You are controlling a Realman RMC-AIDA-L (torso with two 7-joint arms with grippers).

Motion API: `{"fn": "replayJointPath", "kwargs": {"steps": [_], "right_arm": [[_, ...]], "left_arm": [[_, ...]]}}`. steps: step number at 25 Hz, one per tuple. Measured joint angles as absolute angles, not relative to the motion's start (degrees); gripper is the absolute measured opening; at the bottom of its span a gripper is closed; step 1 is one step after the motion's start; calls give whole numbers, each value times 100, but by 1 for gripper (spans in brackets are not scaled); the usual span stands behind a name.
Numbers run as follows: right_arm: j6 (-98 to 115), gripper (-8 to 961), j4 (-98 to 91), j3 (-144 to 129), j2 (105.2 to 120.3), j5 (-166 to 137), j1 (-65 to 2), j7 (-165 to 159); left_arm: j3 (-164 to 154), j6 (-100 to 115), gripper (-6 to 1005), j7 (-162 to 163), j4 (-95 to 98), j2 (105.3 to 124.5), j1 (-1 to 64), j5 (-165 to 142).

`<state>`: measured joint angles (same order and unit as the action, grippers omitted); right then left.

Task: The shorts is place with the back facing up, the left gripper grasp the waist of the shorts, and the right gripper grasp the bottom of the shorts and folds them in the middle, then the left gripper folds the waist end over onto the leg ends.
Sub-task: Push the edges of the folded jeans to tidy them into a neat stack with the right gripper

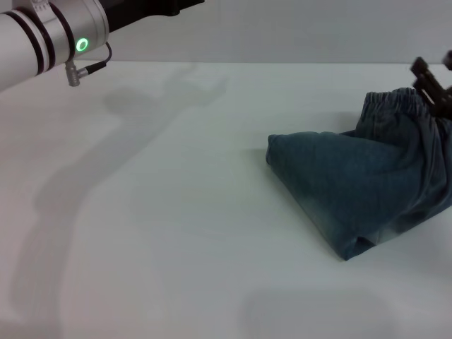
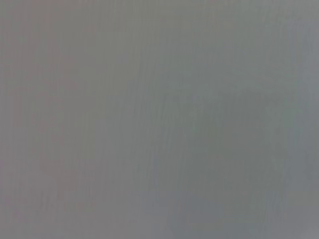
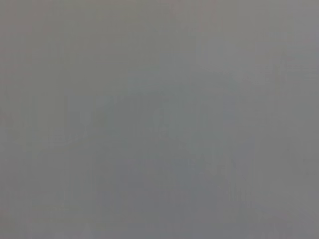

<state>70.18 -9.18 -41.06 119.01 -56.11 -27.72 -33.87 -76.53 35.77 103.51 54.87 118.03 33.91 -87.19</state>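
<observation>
At the right side of the white table (image 1: 176, 212) the faded blue denim shorts (image 1: 360, 191) lie bunched in a rough fold, the puckered elastic waist (image 1: 395, 102) toward the far edge. The right gripper (image 1: 432, 83) sits just beside that band — whether its jaws are open or closed I cannot tell. The fold looks unfinished; the green-ringed left arm (image 1: 53, 35) is raised well apart, its jaw out of sight, and must cross bare table — nothing blocks it.

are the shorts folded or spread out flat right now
Folded: the shorts lie doubled into a bunched wedge on the table, the waist showing at the far end.
</observation>
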Motion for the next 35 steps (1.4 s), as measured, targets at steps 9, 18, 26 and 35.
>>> {"fn": "replayJointPath", "kwargs": {"steps": [9, 18, 26, 35], "right_arm": [[6070, 576, -859, -4618, 11920, -5644, -3042, -3392], [5943, 577, -698, -4701, 11914, -5651, -2968, -3381], [5757, 577, -666, -4691, 11910, -5639, -2783, -3248], [5758, 576, -702, -4631, 11908, -5603, -2536, -3243]], "left_arm": [[-7645, 3586, 811, 10381, 5486, 11803, 3337, -8719], [-7632, 3586, 810, 10344, 5450, 11803, 3369, -8719], [-7637, 3577, 810, 10344, 5445, 11803, 3359, -8719], [-7647, 3568, 810, 10345, 5422, 11812, 3352, -8718]]}}
